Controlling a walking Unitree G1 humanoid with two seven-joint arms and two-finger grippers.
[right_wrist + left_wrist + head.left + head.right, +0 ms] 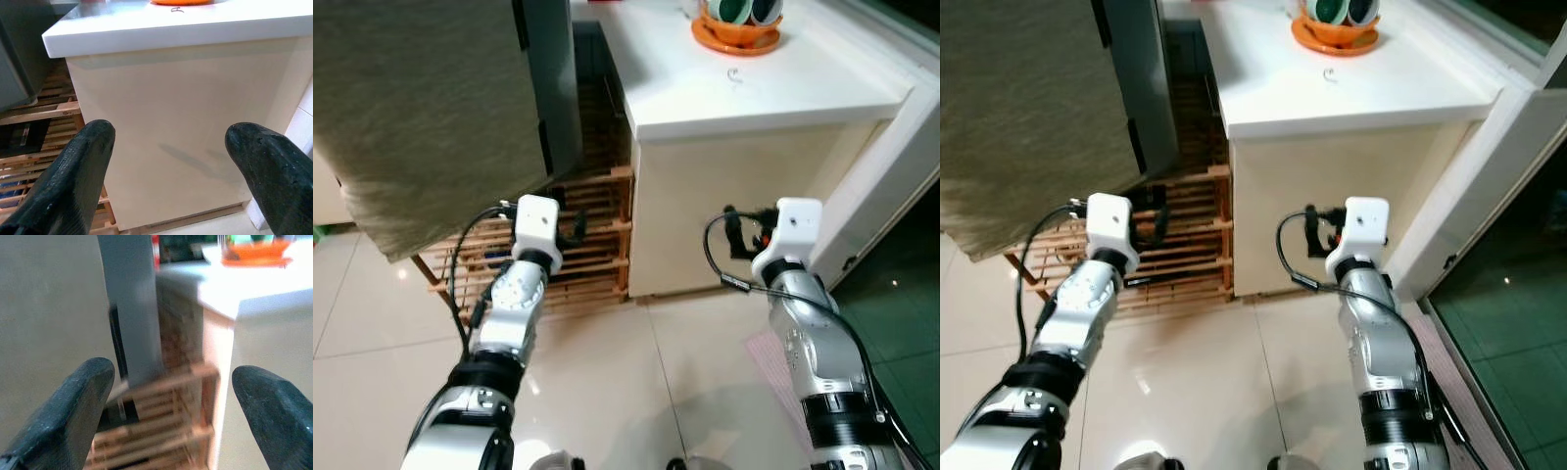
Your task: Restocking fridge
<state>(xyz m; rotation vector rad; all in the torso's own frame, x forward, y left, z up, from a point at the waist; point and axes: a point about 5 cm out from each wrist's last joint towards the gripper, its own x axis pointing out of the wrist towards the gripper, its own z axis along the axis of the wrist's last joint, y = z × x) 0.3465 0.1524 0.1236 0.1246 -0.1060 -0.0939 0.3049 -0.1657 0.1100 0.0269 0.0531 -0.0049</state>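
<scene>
The grey fridge [553, 88] stands at the back left, with a broad olive-grey panel [421, 117] in front of it. My left gripper [570, 227] is held out low and open, pointing at the wooden slatted rack [597, 245] below the fridge. The left wrist view shows its fingers [83, 401] spread wide with nothing between them. My right gripper [740, 233] is open too and faces the cream side of the white counter [744, 98]; its fingers [83, 161] are empty. An orange dish [736, 34] holding cups sits on the counter top.
The wooden rack fills the gap between fridge and counter. A white door frame [891, 186] rises at the right, with dark green flooring [901, 323] beyond it. A pink mat [767, 357] lies by my right arm. Glossy beige tiles [607, 392] stretch underfoot.
</scene>
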